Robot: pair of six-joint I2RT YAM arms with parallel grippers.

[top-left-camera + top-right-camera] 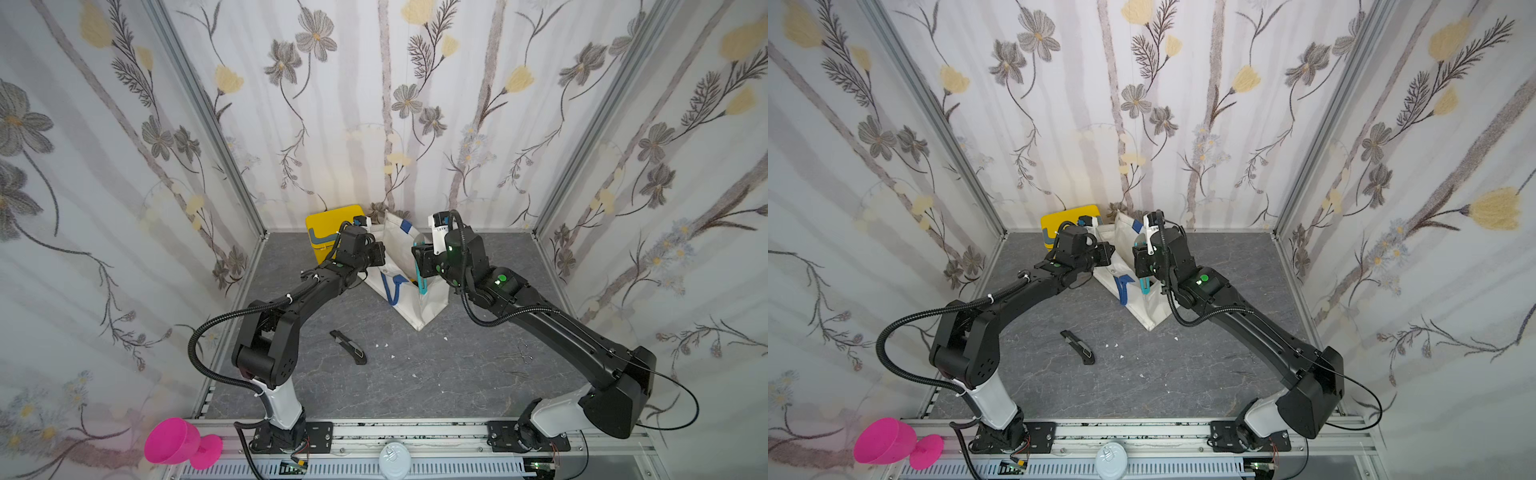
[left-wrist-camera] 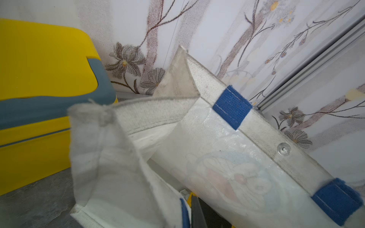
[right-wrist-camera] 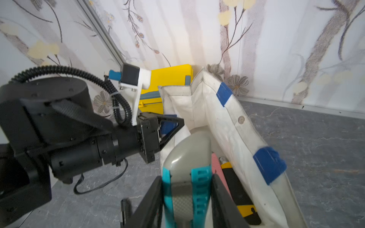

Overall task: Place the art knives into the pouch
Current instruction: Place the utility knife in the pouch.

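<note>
The pouch stands at the far middle of the grey marbled table. It is soft white canvas with a glossy lining, and its mouth is pulled wide. The left gripper, jaws pressed together, pinches the pouch's left rim. The right gripper clamps the art knife between its flat black fingers. The knife is a chunky wedge with a smooth rounded grey nose, ribbed teal rubber strips and a chequered grey inlay. Its nose points into the open mouth from the right.

Only the right wrist view shows that grip, and it best shows the yellow-and-black and pink things lying inside the pouch. In both top views the knife is just a teal sliver under the wrist. The left wrist view shows only the tip of one of its own fingers. It does give the coarse weave of the hem, the woven blue patches, a round metal snap button and a faint cartoon print.

A hard yellow box with a grey handle sits just left of the pouch, and a slim black knife lies flat nearer, well apart
</note>
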